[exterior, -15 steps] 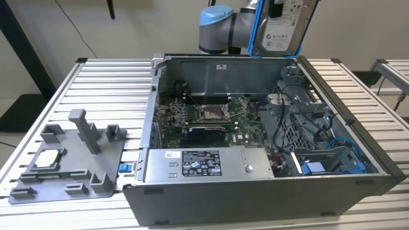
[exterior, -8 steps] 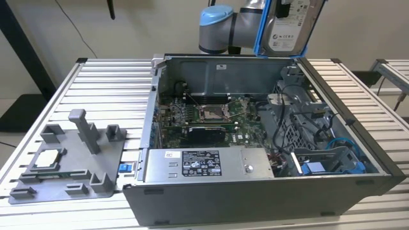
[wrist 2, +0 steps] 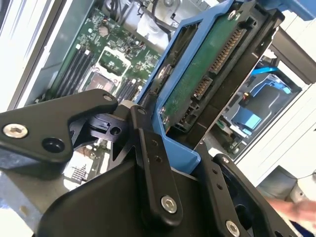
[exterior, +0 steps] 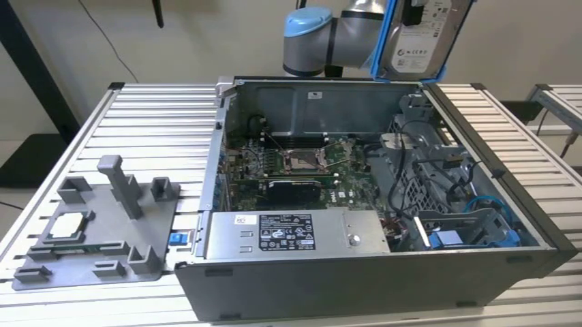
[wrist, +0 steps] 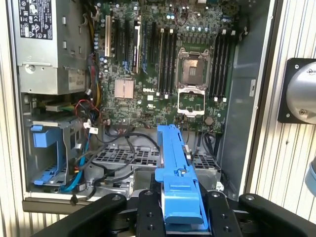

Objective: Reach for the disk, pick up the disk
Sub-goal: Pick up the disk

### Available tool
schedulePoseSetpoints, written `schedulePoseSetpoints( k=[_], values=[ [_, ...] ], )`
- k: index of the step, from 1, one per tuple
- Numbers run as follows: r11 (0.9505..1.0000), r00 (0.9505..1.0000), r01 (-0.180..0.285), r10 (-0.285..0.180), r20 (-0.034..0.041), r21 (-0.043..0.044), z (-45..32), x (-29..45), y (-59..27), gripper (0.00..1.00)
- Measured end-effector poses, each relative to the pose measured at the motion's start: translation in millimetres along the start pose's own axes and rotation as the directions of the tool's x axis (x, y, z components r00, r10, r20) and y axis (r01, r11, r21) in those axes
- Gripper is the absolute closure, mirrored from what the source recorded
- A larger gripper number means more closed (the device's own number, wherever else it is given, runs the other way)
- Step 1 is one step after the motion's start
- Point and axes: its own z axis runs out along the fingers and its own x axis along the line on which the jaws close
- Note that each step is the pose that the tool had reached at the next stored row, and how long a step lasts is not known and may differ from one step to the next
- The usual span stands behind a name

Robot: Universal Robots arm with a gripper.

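The disk (exterior: 418,37) hangs upright at the top of the exterior view, well above the back right corner of the open computer case (exterior: 364,276). Its white label faces the camera and a bright blue bracket runs round its edges. In the second wrist view the disk (wrist 2: 197,84) shows its green circuit-board underside and connector. My gripper (wrist 2: 180,158) is shut on it, one black finger (wrist 2: 150,163) pressing each side of the blue bracket. In the first wrist view the disk (wrist: 175,168) is seen edge-on, clamped in my gripper (wrist: 181,212), high over the case interior.
Below lie the motherboard (wrist: 163,74), the power supply (exterior: 291,235) at the case front and a blue drive bay (wrist: 47,153) with cables beside it. On the exterior view's left, a grey fixture (exterior: 118,204) holding a small square chip (exterior: 68,225) sits on the slatted table (exterior: 155,129).
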Motion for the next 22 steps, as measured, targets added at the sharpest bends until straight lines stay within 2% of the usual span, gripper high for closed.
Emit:
schedulePoseSetpoints(
  k=[11,22],
  values=[
    [1.0,1.0,0.0,0.0,-0.0001,0.0,0.4,0.6,-3.1,1.0],
    [1.0,1.0,0.0,0.0,-0.0001,-0.0013,0.8,13.5,-2.6,1.0]
  ],
)
